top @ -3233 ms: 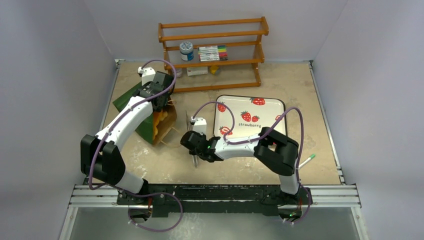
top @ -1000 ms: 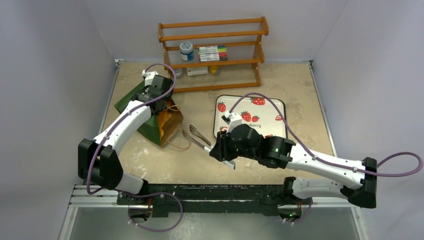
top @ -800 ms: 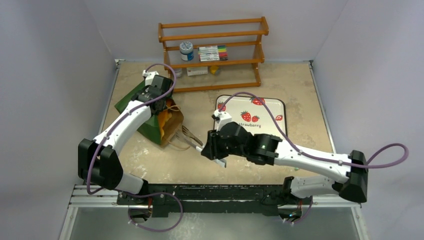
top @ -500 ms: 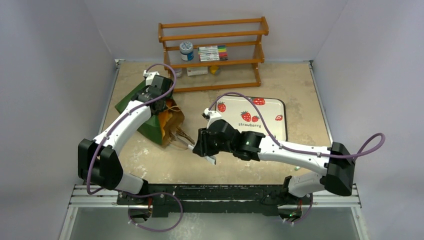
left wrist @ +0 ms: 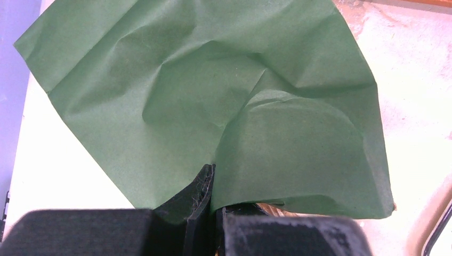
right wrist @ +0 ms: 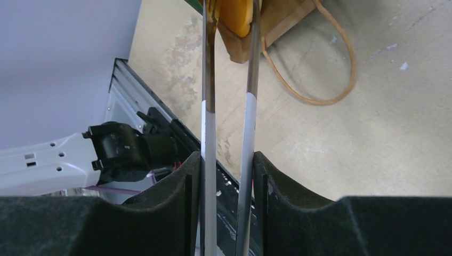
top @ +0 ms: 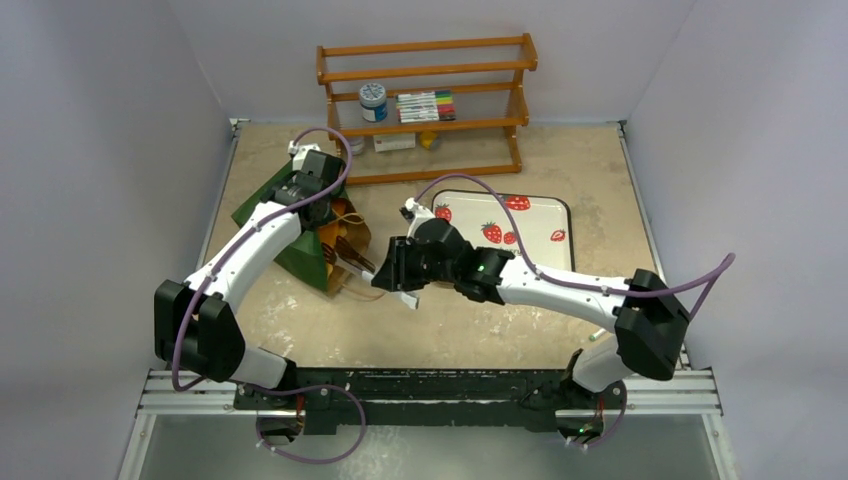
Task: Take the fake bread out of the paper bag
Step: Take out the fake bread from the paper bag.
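The dark green paper bag point(top: 268, 197) lies on its side at the left, its brown mouth facing right. My left gripper point(top: 318, 198) is shut on the bag's upper edge point(left wrist: 240, 96), the green paper pinched between its fingers point(left wrist: 205, 186). My right gripper point(top: 392, 272) is part open around a pair of metal tongs point(right wrist: 208, 80), which point left into the bag's mouth. An orange piece of fake bread point(right wrist: 234, 13) sits between the two tong arms at the mouth. The tong tips are cut off by the frame's top edge. The rest of the bag's contents are hidden.
A tan string handle point(right wrist: 325, 80) loops out on the table below the bag's mouth. The white strawberry tray point(top: 545, 215) lies to the right behind my right arm. A wooden shelf point(top: 430, 100) with a jar and markers stands at the back.
My right arm has lifted the tongs and tilted them into the bag's mouth. The left gripper has kept its hold on the bag's edge.
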Action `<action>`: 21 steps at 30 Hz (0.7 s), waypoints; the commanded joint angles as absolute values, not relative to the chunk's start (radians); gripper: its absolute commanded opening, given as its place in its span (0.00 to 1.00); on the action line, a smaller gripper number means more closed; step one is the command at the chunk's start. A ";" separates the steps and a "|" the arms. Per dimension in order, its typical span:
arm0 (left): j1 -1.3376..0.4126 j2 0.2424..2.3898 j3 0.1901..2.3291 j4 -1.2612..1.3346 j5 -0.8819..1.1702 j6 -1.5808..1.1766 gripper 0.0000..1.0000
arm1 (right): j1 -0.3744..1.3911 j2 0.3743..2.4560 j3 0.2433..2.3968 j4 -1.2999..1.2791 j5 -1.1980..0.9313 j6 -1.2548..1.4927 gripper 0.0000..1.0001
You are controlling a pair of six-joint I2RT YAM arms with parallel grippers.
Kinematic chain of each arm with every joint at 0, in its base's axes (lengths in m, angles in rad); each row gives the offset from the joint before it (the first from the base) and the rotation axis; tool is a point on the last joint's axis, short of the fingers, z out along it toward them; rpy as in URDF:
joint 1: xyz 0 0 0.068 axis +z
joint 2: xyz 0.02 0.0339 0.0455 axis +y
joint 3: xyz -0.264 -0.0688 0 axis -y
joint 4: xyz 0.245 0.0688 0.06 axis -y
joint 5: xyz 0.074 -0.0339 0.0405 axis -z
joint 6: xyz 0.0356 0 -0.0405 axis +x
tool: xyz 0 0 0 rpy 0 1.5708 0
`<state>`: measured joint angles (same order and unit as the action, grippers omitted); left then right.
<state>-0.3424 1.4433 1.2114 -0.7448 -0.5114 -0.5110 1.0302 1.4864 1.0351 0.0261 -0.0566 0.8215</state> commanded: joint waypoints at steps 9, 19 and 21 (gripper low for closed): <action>-0.337 1.411 1.257 -0.742 -0.474 -0.495 0.00 | 0.998 1.543 1.034 0.184 -0.169 0.858 0.41; -0.336 1.416 1.258 -0.743 -0.473 -0.485 0.00 | 0.983 1.550 0.994 0.200 -0.174 0.864 0.41; -0.337 1.417 1.258 -0.742 -0.467 -0.486 0.00 | 0.980 1.557 0.991 0.212 -0.184 0.866 0.41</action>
<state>-0.3424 1.4433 1.2156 -0.7521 -0.4969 -0.4927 0.9905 1.5654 0.9943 0.1249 -0.1505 0.8532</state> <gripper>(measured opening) 0.010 0.418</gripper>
